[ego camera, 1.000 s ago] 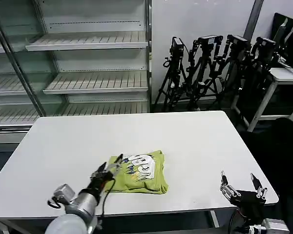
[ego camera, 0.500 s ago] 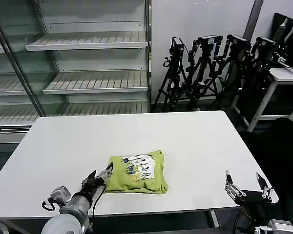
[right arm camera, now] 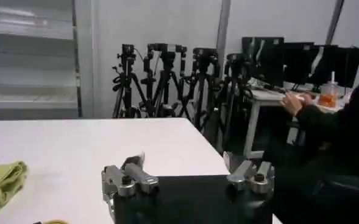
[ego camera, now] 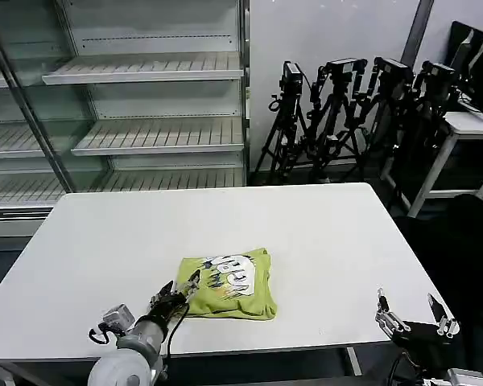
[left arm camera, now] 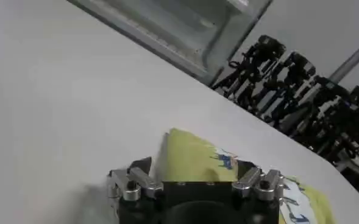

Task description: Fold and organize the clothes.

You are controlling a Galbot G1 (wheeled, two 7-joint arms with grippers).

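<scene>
- Right pincer (ego camera: 415, 315) hangs just past the counter's near right corner, fingers spread wide and holding nothing, well apart from the shirt.
- Left pincer (ego camera: 180, 290) sits low over the near edge of the white counter (ego camera: 113, 241), fingers apart and empty — its tips right at the shirt's near left corner; actual contact cannot be told.
- The lime-green shirt (ego camera: 229, 283) lies folded into a compact rectangle on the near middle of the counter, a white and blue print facing up.
- Behind the counter stand bare metal shelves (ego camera: 153, 72) at left and a row of black tripods (ego camera: 346, 112) at right.
</scene>
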